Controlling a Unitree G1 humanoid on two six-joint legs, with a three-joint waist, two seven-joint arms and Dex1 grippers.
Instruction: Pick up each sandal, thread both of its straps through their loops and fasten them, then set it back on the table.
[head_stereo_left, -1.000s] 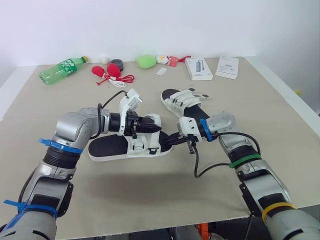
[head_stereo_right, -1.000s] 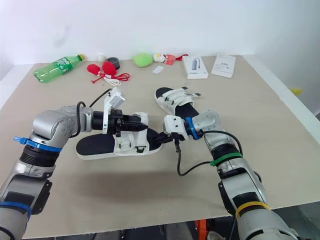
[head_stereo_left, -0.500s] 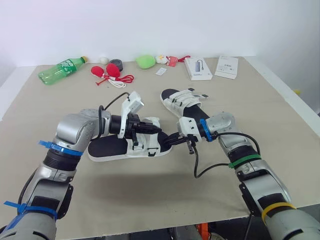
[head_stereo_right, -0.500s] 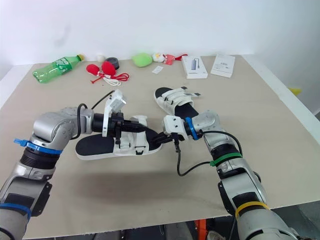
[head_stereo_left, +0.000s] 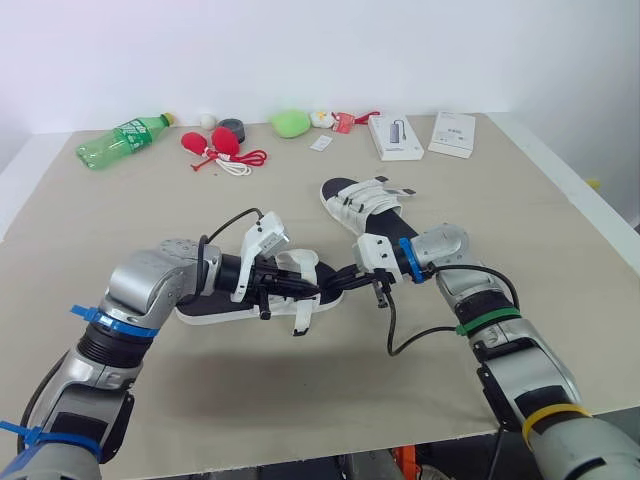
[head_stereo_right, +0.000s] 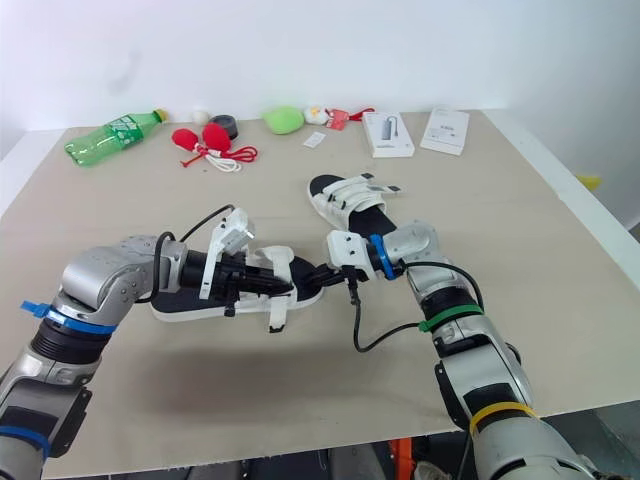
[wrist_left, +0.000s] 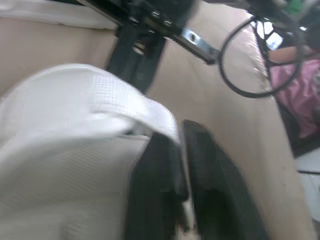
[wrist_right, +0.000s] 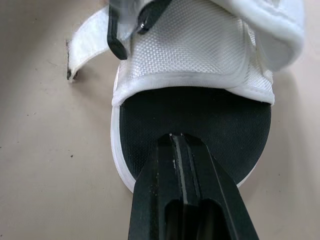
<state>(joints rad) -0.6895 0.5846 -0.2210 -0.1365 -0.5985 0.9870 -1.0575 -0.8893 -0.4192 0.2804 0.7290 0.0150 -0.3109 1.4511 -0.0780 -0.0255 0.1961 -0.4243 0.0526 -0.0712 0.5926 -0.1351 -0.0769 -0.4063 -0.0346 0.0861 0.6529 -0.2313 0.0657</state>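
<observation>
Arms (head_stereo_left: 160, 278) inward: left pincer (head_stereo_left: 298, 288) nips strap (head_stereo_left: 303, 318), right pincer (wrist_right: 173, 140) presses sole (wrist_right: 210, 112).

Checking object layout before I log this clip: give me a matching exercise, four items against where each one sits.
Items:
1. green bottle
2. near sandal
3. far sandal
4. white boxes

Places:
A. back right, side by side
B. left hand at its straps, right hand at its toe
C. back left, lying on its side
D. lying free just beyond the right arm

Pairs: 1-C, 2-B, 3-D, 4-A
</observation>
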